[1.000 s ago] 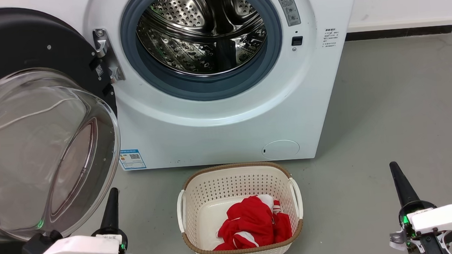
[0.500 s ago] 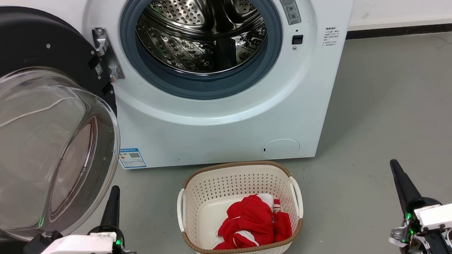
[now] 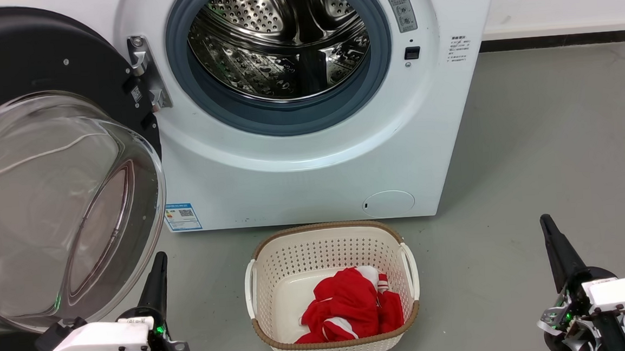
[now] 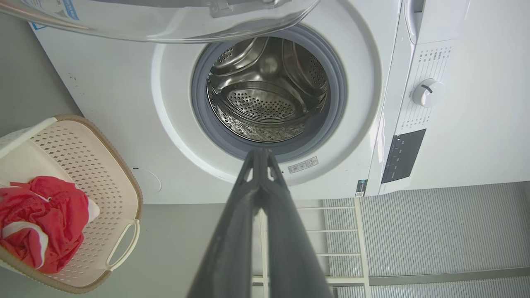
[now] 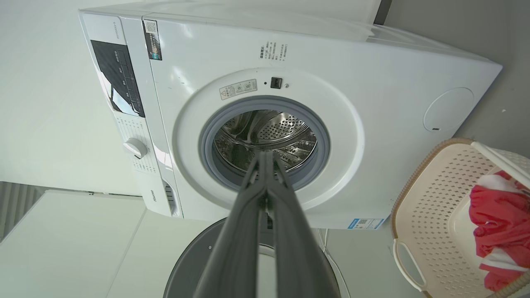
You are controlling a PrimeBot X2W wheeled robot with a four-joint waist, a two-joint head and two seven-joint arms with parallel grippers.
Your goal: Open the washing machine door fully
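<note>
The white washing machine (image 3: 312, 175) stands ahead with its steel drum (image 3: 282, 41) exposed. Its round black washing machine door (image 3: 19, 74) is swung wide to the left on its hinge (image 3: 146, 71), the clear glass bowl (image 3: 49, 213) bulging toward me. My left gripper (image 3: 160, 256) is shut and holds nothing, low at the left just below the bowl's rim. At the lower right my right gripper (image 3: 544, 220) is also shut and holds nothing, apart from the machine. In the wrist views both shut grippers (image 4: 261, 152) (image 5: 265, 154) point at the drum opening, and the door (image 5: 198, 265) shows again, at the top in the left view and below in the right.
A cream perforated basket (image 3: 265, 287) with red and white cloth (image 3: 353, 308) sits on the grey floor (image 3: 549, 144) in front of the machine, between my arms. A white wall with a dark skirting (image 3: 554, 41) runs behind at the right.
The picture has shifted slightly as the camera moved. Both grippers have turned a little, nearly in place. The door and basket stay where they were.
</note>
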